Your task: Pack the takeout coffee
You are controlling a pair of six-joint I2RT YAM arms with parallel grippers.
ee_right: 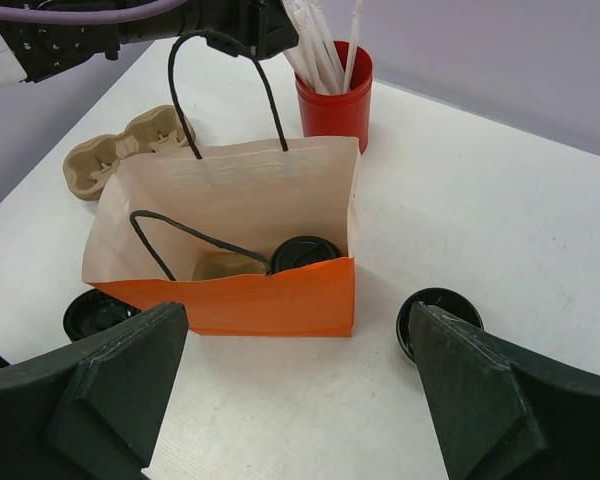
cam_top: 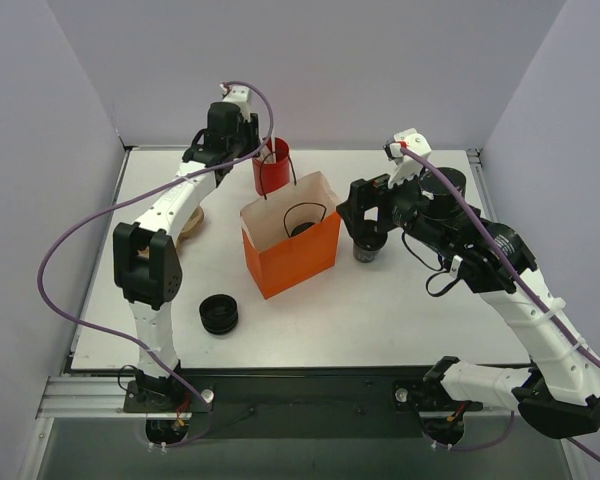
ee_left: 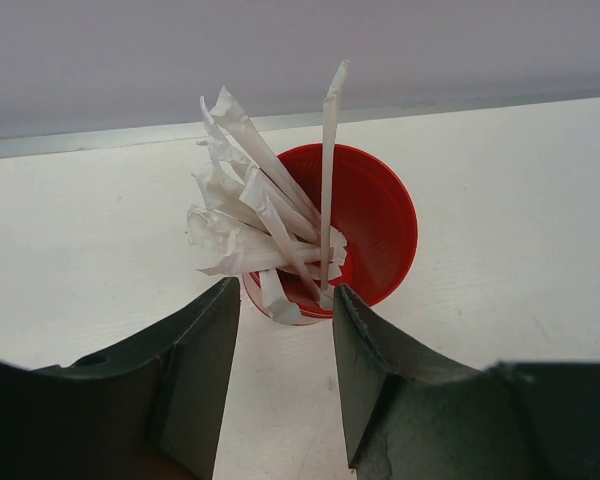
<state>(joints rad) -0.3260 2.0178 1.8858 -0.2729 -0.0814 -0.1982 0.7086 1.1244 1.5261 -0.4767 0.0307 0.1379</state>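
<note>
**Loose cup** [ee_right: 440,312]: black, lidded, upright on the tabletop [ee_right: 500,200], near the right side of the bag [ee_right: 270,300] but not touching it.

**Packed cup** [ee_right: 305,253]: inside the bag, lid up, next to a tan object too hidden to name.

**Handling (judged):** Light, with a thin paper wall that would dent under a hard squeeze. It may hold liquid, so keep it upright. The lid is smooth and only pressed on, which makes it a poor hold. Grip the wall just below the lid rim, with the jaws on opposite sides.

**Right tool** [ee_right: 295,325]: jaws spread to their widest, holding nothing. It hangs above the loose cup and the bag's near wall, angled down and forward. In the wrist view the cup sits close to one finger. The arm is bent at the elbow and reaches in from the right.

**Left tool** [ee_left: 285,300]: jaws about half apart and empty. It is aimed at the red cup [ee_left: 375,215] of straws [ee_left: 255,215] behind the bag, with the arm stretched toward the far edge.

**Also present:** lid stack [cam_top: 218,313].
</note>
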